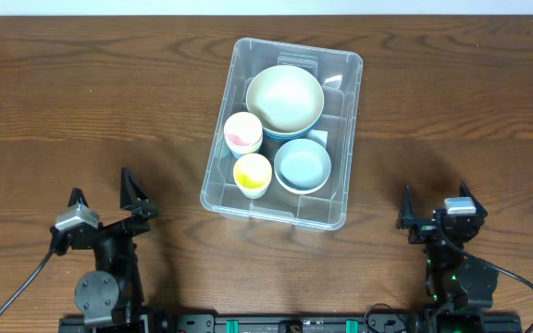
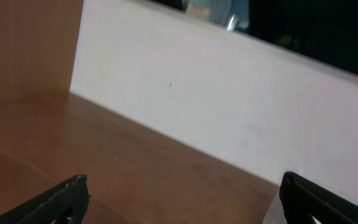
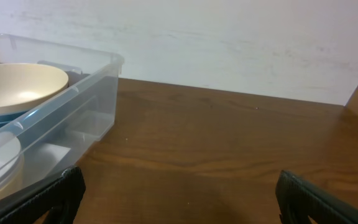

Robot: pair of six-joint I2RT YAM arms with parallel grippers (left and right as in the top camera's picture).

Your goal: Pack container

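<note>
The clear plastic container [image 1: 340, 176] stands at the table's middle, tilted a little clockwise. In it are a large cream bowl [image 1: 285, 100], a light blue bowl [image 1: 302, 166], a white cup with pink inside [image 1: 242, 132] and a white cup with yellow inside [image 1: 253, 173]. My left gripper [image 1: 102, 196] is open and empty near the front left. My right gripper [image 1: 436, 199] is open and empty near the front right. The right wrist view shows the container's corner [image 3: 98, 93] and the cream bowl [image 3: 17, 84] at its left. The left wrist view shows mostly table and wall between open fingers [image 2: 182, 199].
The wooden table [image 1: 81, 92] stretches all round the container. A white wall [image 3: 229, 43] rises behind the table's far edge. Cables trail from both grippers toward the front edge.
</note>
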